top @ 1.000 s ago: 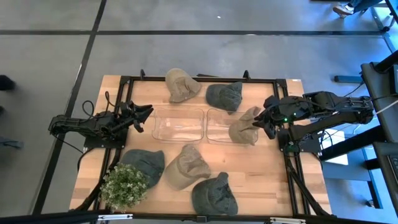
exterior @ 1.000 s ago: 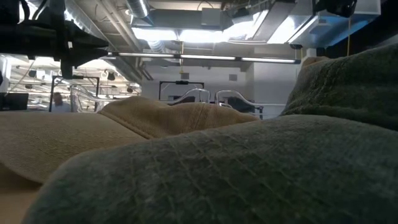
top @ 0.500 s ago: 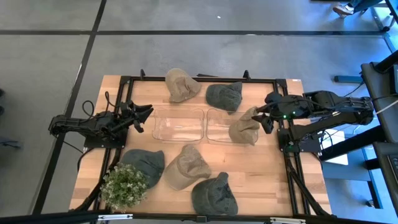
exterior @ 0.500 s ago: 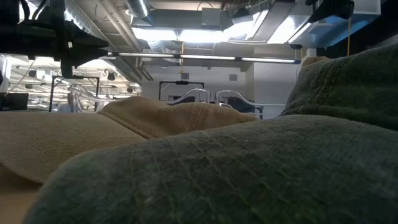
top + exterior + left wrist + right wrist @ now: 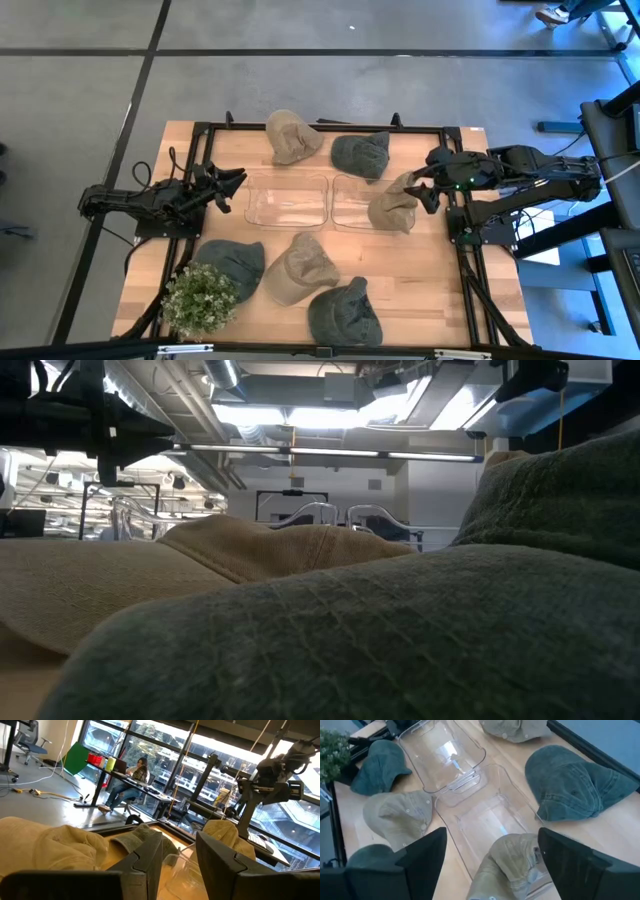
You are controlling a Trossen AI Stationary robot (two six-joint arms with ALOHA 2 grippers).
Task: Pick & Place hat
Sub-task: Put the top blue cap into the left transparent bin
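- Your right claw point(image 5: 490, 865) stands wide open well above the tan hat point(image 5: 392, 203); nothing is held; that hat lies in the right part of the right clear bin point(image 5: 355, 202).
- Judgement: the hat appears placed in the bin.
- Your left claw point(image 5: 236, 183) waits beside the left clear bin point(image 5: 287, 199), fingers slightly parted, empty.
- The low view is blocked by a grey hat point(image 5: 400, 640); bin contact cannot be checked there.
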